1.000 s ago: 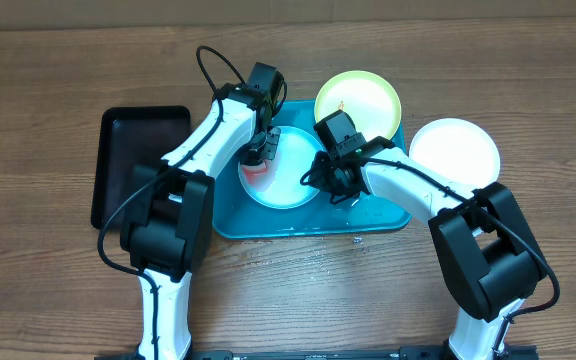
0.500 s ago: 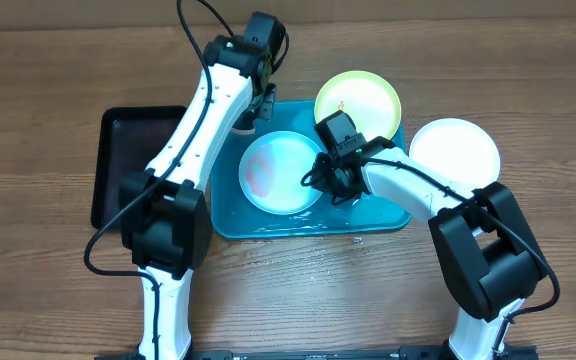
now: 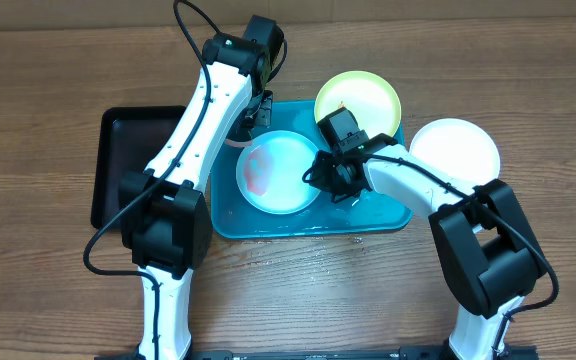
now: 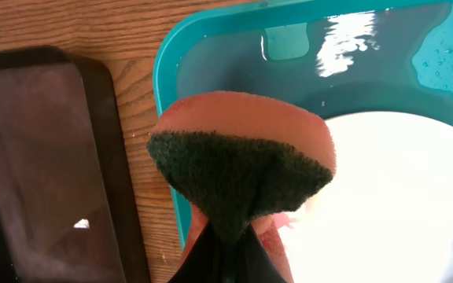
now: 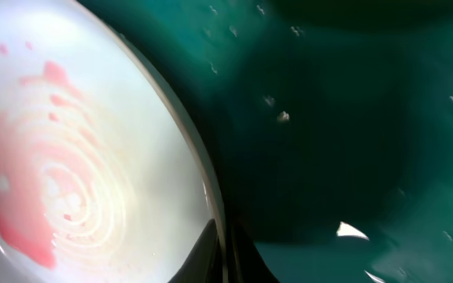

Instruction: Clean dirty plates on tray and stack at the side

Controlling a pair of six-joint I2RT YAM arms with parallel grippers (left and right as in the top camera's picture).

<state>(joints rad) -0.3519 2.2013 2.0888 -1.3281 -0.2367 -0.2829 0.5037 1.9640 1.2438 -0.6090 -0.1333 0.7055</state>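
Left fingers (image 4: 208, 263) pinch folded orange sponge (image 4: 242, 153), coarse green scrub face.

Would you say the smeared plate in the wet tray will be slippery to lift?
Probably slippery: the plate sits on the wet tray with red smears. It looks thin and shallow, so likely light. Pinched only at its rim by the fingers of the right gripper, it may tilt.

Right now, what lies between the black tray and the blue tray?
Only a narrow strip of wooden table separates the black tray and the blue tray, shown in the left wrist view. Overhead, the left arm crosses above it.
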